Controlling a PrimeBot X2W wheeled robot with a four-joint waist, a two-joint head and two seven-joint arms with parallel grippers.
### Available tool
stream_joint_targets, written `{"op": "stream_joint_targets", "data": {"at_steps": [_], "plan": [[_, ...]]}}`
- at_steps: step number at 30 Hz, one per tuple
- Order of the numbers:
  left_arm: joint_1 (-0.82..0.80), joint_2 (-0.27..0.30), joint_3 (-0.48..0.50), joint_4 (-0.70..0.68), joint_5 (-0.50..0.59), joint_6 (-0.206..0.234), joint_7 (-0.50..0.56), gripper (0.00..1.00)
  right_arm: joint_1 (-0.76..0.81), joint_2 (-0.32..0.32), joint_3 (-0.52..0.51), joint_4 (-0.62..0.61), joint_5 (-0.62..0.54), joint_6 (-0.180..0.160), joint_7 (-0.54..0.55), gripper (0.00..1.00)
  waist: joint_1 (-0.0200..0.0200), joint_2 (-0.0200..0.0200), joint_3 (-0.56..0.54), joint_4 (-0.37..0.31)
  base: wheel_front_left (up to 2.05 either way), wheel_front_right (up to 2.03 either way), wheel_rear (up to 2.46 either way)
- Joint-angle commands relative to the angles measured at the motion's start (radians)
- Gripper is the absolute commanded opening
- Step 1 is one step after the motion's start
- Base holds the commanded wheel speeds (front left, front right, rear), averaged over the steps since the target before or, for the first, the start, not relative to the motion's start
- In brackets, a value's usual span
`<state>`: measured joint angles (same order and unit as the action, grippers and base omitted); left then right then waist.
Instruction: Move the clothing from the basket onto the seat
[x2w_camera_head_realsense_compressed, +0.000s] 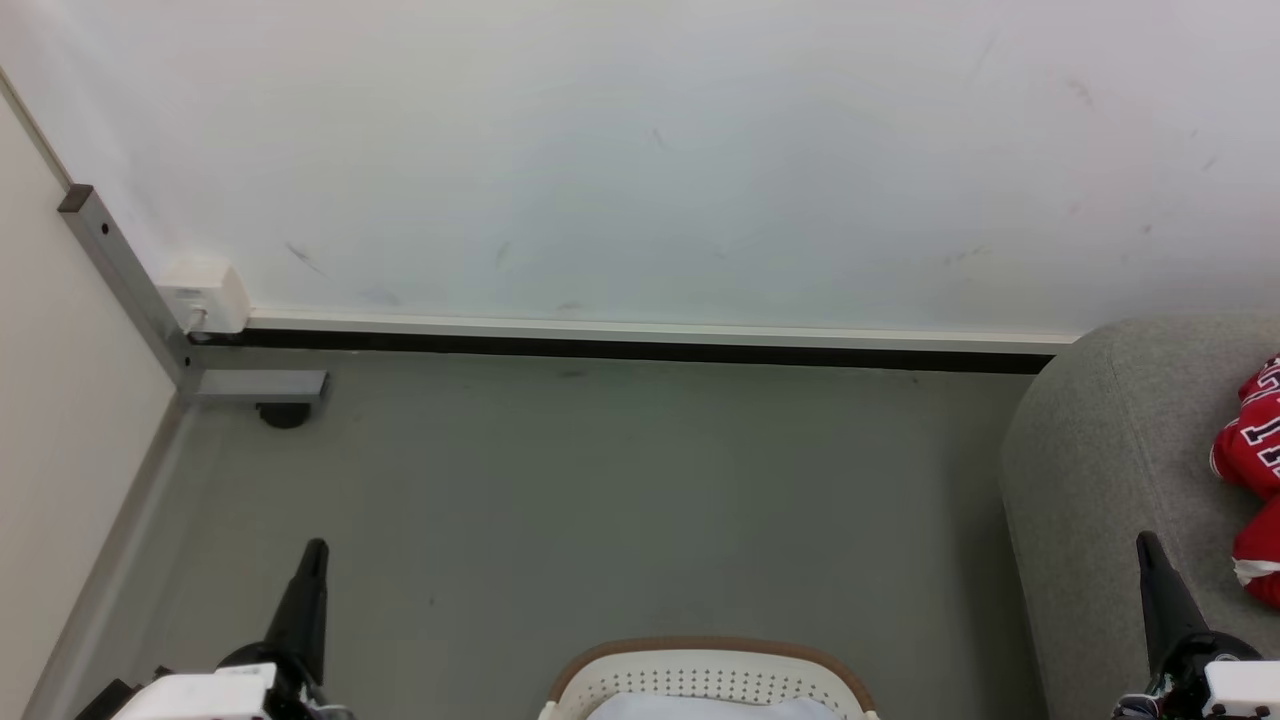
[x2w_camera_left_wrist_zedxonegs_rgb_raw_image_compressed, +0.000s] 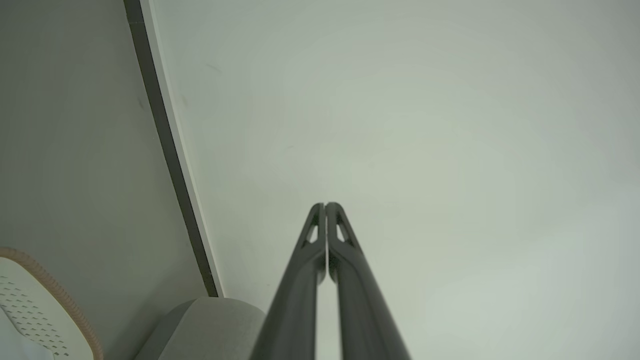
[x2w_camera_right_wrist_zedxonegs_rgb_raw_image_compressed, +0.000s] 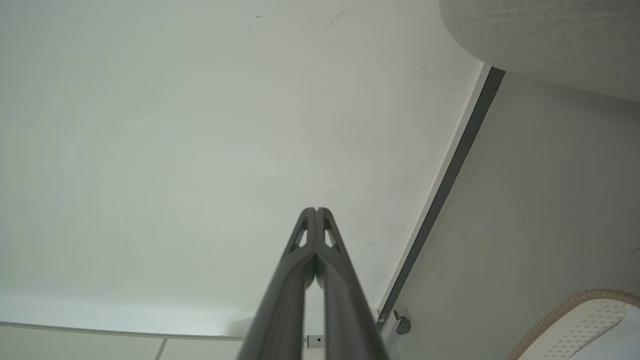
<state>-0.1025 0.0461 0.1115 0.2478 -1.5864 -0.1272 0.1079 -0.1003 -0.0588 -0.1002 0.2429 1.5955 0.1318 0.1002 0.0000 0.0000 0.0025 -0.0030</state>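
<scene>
The white perforated basket (x2w_camera_head_realsense_compressed: 705, 675) with its tan rim sits at the bottom centre of the head view; something pale lies inside, and I see no red fabric in it. Red clothing (x2w_camera_head_realsense_compressed: 1252, 440) with block lettering and white trim lies on the grey seat (x2w_camera_head_realsense_compressed: 1090, 470) at the right edge. My left gripper (x2w_camera_head_realsense_compressed: 315, 548) stands shut at the lower left, over the floor. My right gripper (x2w_camera_head_realsense_compressed: 1143, 540) stands shut at the lower right, in front of the seat. Both wrist views show the fingers pressed together, left gripper (x2w_camera_left_wrist_zedxonegs_rgb_raw_image_compressed: 325, 205) and right gripper (x2w_camera_right_wrist_zedxonegs_rgb_raw_image_compressed: 316, 210), with nothing held.
A white wall with a dark baseboard (x2w_camera_head_realsense_compressed: 640, 350) runs across the back. A grey metal bracket with a caster (x2w_camera_head_realsense_compressed: 285, 412) stands in the left corner beside a pale panel. The basket rim (x2w_camera_left_wrist_zedxonegs_rgb_raw_image_compressed: 55, 295) and the basket corner (x2w_camera_right_wrist_zedxonegs_rgb_raw_image_compressed: 575, 320) show in the wrist views.
</scene>
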Motion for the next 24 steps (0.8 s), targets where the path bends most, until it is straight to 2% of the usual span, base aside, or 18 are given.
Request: {"op": "stream_joint_targets", "data": {"at_steps": [1,24], "plan": [[-0.011,0.007,0.005,-0.003,-0.023,-0.006,0.008,0.0,-0.013,0.002,-0.006,0.003,0.021,-0.002,0.006,0.0,0.0,0.0,0.0,0.002,0.0,0.0,0.0],[-0.011,0.007,0.005,-0.003,-0.032,-0.006,0.01,0.0,-0.014,0.004,-0.01,0.003,0.022,-0.002,0.012,0.0,0.0,0.0,0.0,0.003,0.0,0.0,0.0]]}}
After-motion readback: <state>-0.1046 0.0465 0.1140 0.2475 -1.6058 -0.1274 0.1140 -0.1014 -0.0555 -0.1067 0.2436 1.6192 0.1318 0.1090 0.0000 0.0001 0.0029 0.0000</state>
